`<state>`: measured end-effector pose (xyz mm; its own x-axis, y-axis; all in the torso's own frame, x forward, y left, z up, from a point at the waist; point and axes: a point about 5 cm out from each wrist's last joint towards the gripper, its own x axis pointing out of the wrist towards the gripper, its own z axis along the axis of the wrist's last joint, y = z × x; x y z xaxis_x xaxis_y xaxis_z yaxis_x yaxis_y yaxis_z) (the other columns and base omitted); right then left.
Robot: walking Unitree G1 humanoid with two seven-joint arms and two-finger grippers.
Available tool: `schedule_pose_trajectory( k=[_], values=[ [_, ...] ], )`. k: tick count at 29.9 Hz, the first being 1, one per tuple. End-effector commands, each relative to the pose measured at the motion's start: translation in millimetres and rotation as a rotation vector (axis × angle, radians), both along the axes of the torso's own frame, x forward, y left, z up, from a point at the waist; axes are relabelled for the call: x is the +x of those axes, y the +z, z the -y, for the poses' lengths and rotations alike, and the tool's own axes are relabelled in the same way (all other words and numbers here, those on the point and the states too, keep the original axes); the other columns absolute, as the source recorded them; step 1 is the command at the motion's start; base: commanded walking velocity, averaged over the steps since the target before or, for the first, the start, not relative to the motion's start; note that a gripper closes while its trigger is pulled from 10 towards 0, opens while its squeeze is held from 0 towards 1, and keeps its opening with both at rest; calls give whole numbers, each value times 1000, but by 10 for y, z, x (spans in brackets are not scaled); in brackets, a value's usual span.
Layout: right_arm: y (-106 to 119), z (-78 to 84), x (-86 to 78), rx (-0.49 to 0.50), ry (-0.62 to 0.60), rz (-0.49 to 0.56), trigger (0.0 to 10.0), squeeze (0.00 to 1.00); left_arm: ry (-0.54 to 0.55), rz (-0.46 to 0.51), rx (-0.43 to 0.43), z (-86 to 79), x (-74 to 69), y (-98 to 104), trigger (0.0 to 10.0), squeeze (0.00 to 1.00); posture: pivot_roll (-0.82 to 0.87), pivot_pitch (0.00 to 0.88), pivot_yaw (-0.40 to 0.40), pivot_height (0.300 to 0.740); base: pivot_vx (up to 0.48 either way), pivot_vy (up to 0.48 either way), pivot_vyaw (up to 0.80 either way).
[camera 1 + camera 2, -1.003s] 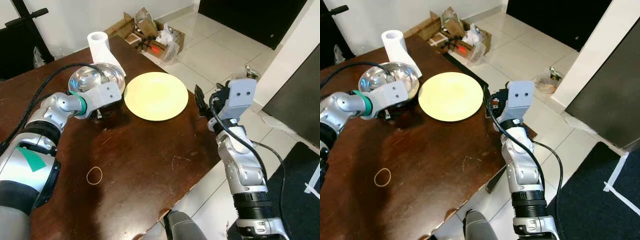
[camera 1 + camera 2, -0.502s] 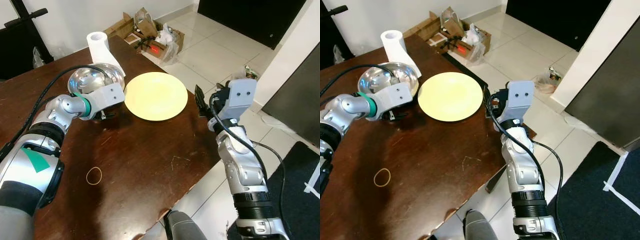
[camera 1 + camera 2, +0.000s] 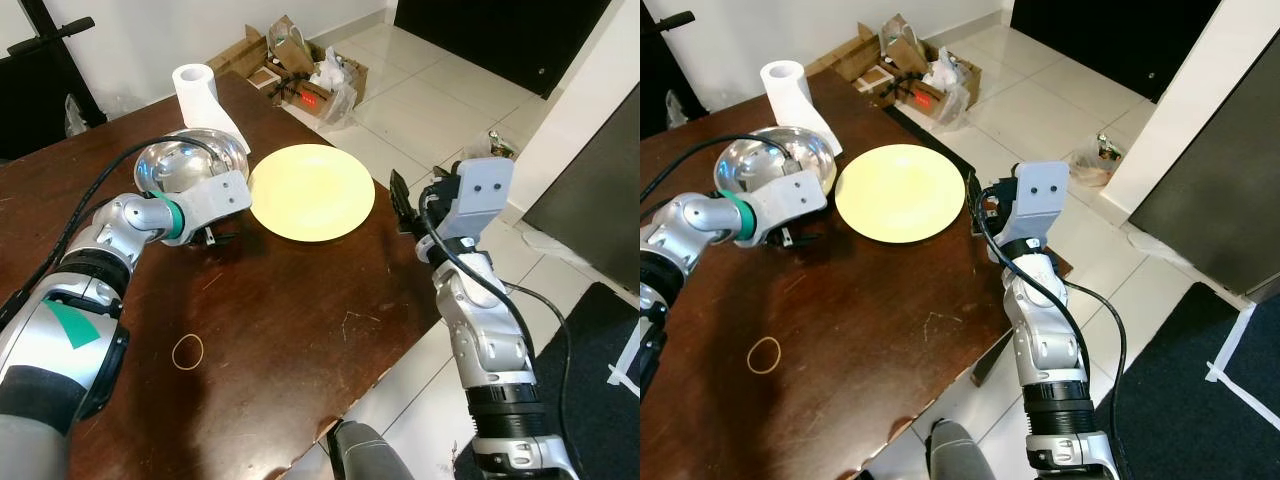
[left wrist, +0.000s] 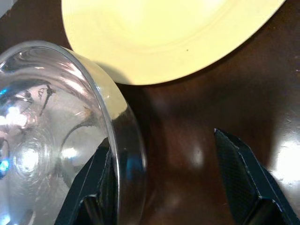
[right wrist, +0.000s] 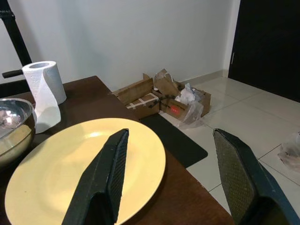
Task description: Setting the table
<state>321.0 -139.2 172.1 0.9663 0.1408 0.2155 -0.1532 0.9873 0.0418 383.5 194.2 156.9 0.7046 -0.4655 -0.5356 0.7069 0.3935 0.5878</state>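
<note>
A yellow plate (image 3: 312, 190) lies flat on the dark wooden table (image 3: 300, 320), near its far right edge. A shiny metal bowl (image 3: 185, 160) stands just left of the plate. My left gripper (image 3: 213, 238) is low at the bowl's near side and open; in the left wrist view one finger (image 4: 101, 183) is by the bowl's rim (image 4: 123, 140) and the other (image 4: 243, 178) is over bare wood. My right gripper (image 3: 400, 205) hangs open at the table's right edge, pointing past the plate (image 5: 89, 173) and holding nothing.
A paper towel roll (image 3: 197, 88) stands behind the bowl at the table's far edge. A rubber band (image 3: 188, 350) lies on the near part of the table. Cardboard boxes with litter (image 3: 300, 70) sit on the tiled floor beyond. A dark doorway is at the far right.
My left gripper has drawn back a little from the bowl toward the near side. The bowl, the plate and the right arm stay where they were.
</note>
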Motion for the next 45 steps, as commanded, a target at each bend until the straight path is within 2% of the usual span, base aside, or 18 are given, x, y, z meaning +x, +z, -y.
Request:
schedule_pose_trajectory(
  k=[1, 2, 5, 6, 7, 8, 9, 12, 13, 15, 19, 22, 28, 30, 31, 33, 43, 45],
  values=[
    [-11, 8, -8, -2, -5, -10, 10000, 0, -26, -54, -21, 1, -50, -84, 10000, 133, -219, 12, 40, 740, 0, 0, 0],
    [-9, 7, -6, -2, -5, -10, 10000, 0, -47, -81, -44, 10, -66, -87, 10000, 1000, -218, 13, 39, 740, 0, 0, 0],
    [-5, 7, -5, -3, -5, -9, 10000, 0, -102, -121, -90, 33, -95, -69, 10000, 1000, -218, 13, 41, 740, 0, 0, 0],
    [-5, 7, -6, -3, -5, -8, 10000, 0, -148, -136, -111, 47, -115, -41, 10000, 596, -218, 13, 42, 740, 0, 0, 0],
    [-5, 7, -6, -3, -5, -8, 10000, 0, -148, -136, -111, 47, -115, -41, 10000, 596, -218, 13, 42, 740, 0, 0, 0],
    [-6, 8, -8, -3, -5, -8, 10000, 0, -194, -148, -133, 63, -134, -6, 10000, 0, -218, 12, 45, 740, 0, 0, 0],
    [-6, 8, -8, -3, -5, -8, 10000, 0, -194, -148, -133, 63, -134, -6, 10000, 0, -218, 12, 45, 740, 0, 0, 0],
    [-17, 17, -15, -2, -9, -10, 10000, 0, -357, -161, -164, 124, -249, 98, 10000, 0, -214, 12, 51, 740, 0, 0, 0],
    [-24, 17, -20, -1, -10, -11, 10000, 0, -428, -157, -160, 157, -359, 117, 10000, 0, -211, 10, 60, 740, 0, 0, 0],
    [-24, 17, -20, -1, -10, -11, 10000, 0, -428, -157, -160, 157, -359, 117, 10000, 0, -211, 10, 60, 740, 0, 0, 0],
    [-30, 3, -24, 3, -10, -10, 10000, 0, -587, -111, -37, 268, -850, -61, 10000, 0, -208, 8, 63, 740, 0, 0, 0],
    [-28, 0, -21, 2, -8, -9, 10000, 0, -585, -91, -17, 254, -885, -64, 10000, 0, -207, 6, 62, 740, 0, 0, 0],
    [-18, 0, -13, 0, -5, -6, 10000, 0, -495, 26, -13, 91, -791, 267, 10000, 0, -206, 1, 63, 740, 0, 0, 0],
    [-24, -3, -13, 1, -3, -7, 10000, 0, -414, 130, -45, -30, -727, 623, 10000, 0, -193, 0, 57, 740, 0, 0, 0],
    [-24, -3, -13, 1, -3, -7, 10000, 0, -414, 130, -45, -30, -727, 623, 10000, 0, -193, 0, 57, 740, 0, 0, 0],
    [-34, -32, -15, 1, 6, -10, 10000, 0, -323, 225, -101, -93, -671, 878, 10000, 0, -193, 0, 57, 740, 0, 0, 0],
    [-34, -42, -14, 2, 9, -10, 10000, 0, -292, 256, -133, -98, -659, 945, 10000, 0, -195, 0, 58, 740, 0, 0, 0],
    [-57, -46, -22, 3, 8, -16, 10000, 0, 153, 315, -467, -221, -309, 862, 10000, 0, -191, 4, 57, 740, 0, 0, 0]
  ],
)
